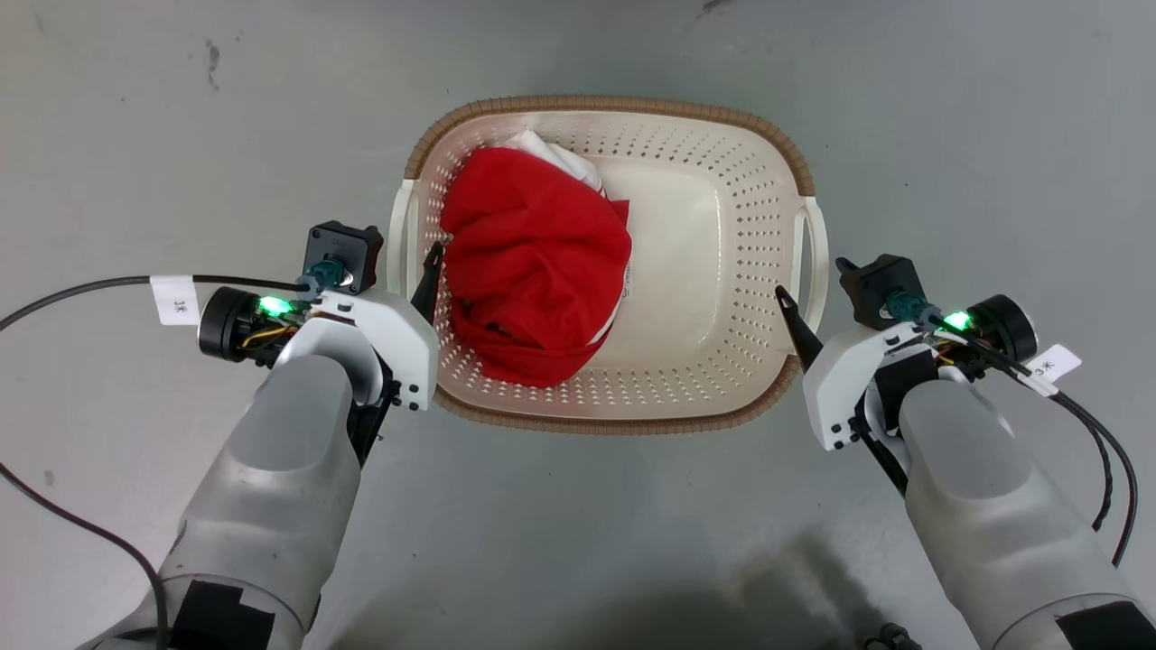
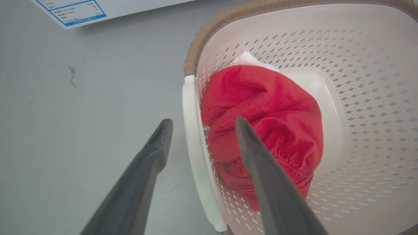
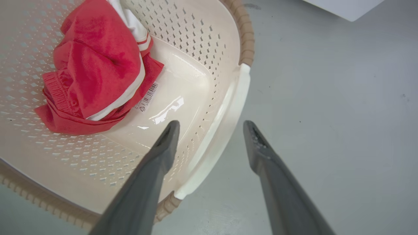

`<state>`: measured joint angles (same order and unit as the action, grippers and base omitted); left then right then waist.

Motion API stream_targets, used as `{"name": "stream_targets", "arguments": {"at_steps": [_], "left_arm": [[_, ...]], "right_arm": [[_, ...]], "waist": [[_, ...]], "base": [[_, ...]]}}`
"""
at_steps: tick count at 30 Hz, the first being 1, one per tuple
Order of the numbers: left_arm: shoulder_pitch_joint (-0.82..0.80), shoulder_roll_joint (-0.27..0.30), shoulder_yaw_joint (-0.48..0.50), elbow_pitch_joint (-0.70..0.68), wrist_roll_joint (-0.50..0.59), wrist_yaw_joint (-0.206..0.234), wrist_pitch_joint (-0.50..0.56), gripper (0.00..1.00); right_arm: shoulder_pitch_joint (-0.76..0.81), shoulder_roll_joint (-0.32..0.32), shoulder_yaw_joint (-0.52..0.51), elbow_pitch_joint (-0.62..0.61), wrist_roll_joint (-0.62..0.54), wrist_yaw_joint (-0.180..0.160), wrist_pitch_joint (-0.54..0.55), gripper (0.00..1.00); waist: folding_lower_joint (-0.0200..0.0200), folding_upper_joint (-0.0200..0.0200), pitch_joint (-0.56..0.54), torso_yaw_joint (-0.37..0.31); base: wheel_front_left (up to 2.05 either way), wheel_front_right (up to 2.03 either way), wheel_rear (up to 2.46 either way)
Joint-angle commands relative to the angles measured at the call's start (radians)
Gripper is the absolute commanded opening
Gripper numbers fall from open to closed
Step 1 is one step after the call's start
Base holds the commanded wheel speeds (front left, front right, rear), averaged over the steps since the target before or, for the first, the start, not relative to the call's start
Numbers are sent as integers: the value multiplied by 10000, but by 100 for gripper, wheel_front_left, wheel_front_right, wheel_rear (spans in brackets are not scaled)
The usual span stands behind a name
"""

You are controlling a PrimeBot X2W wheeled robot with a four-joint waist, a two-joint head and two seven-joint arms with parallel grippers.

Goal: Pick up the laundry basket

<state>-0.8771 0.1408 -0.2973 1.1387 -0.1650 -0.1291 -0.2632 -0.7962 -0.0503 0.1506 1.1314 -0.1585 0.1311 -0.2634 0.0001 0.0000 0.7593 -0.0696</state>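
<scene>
I am holding my left gripper with its fingers spread apart, straddling the white loop handle but not closing on it; my right gripper is gaping the same way across the opposite white handle, one finger inside, one outside; between them the cream-white perforated plastic laundry basket, brown woven-look rim on top, is sitting on the smooth grey floor; a crumpled red garment is lying in its left half, white cloth peeking out beyond.
</scene>
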Motion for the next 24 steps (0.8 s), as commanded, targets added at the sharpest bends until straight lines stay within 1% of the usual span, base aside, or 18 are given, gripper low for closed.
{"name": "stream_targets", "arguments": {"at_steps": [1, 10, 18, 19, 20, 24], "left_arm": [[-185, -8, -102, 83, -79, -5, -24, 100], [-562, -6, -679, 400, -359, -5, -24, 100], [-769, -44, -1100, 595, -621, -6, -24, 100], [-778, -55, -1150, 615, -686, -6, -24, 33], [-820, -37, -1198, 573, -716, -6, -24, 0], [-866, -89, -1459, 658, -936, -15, -22, 0]], "right_arm": [[-227, -1, 65, 89, 85, -7, -20, 100], [-665, -2, 266, 643, 308, -7, -19, 100], [-924, -1, 331, 952, 440, -7, -6, 100], [-954, -1, 323, 983, 454, -7, -6, 40], [-975, -2, 318, 1019, 451, -7, -6, 0], [-1027, -2, 389, 1100, 516, -7, -9, 0]], "waist": [[-1, 0, 152, 9], [-1, 0, 697, 33], [-1, 0, 959, 51], [-1, 0, 975, 51], [-1, 0, 991, 52], [-1, 0, 992, 51]], "base": [[0, 0, 0], [0, 0, 0], [0, 0, 0], [0, 0, 0], [0, 0, 0], [0, 0, 0]]}}
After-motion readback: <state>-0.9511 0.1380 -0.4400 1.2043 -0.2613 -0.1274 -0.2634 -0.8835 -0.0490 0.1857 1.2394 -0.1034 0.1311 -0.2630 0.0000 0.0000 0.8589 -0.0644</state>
